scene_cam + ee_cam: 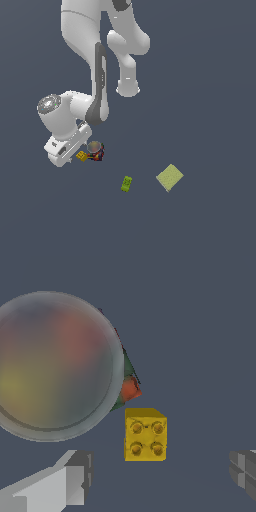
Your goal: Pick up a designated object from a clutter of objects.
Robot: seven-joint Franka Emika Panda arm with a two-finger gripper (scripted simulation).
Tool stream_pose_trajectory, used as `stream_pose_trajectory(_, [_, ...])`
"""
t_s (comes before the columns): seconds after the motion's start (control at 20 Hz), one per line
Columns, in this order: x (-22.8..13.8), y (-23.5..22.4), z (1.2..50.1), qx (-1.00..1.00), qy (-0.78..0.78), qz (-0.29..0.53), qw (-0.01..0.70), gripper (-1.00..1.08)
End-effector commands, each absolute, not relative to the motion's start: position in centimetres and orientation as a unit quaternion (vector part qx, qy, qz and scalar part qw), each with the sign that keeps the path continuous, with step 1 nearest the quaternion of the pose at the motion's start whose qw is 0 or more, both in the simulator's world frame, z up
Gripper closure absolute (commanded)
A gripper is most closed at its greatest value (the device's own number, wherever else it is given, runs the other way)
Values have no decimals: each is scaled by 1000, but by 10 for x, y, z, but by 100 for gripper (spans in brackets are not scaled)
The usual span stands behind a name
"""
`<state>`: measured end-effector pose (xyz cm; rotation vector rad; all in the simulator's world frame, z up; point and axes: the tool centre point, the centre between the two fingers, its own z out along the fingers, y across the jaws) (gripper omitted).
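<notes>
The designated object is a tiny yellow-orange block (145, 435) with four round studs on top, seen also in the exterior view as the block (81, 156) beside the arm's hand. It rests right next to a dark multicoloured cup (55, 363), the cup (95, 150) standing upright. My gripper (160, 476) hovers over the block and is open, with one finger (55, 483) on each side and nothing between them. In the exterior view the fingertips show past the hand.
A small green oblong block (126, 183) lies apart toward the exterior view's right. Farther right is a flat pale yellow-green square (170, 177). The arm's white links rise above the hand.
</notes>
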<state>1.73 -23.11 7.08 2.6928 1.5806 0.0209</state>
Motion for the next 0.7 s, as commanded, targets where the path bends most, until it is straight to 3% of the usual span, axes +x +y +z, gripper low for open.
stream_pose_trajectory(0.0, [15,-229,55,862,507,4,6,-92])
stream_pose_trajectory(0.5, [12,-225,22,861,509,0,0,-92])
stream_pose_trajectory(0.55, [12,-225,22,861,509,0,0,108])
stream_pose_trajectory(0.65, [12,-225,22,861,509,0,0,108])
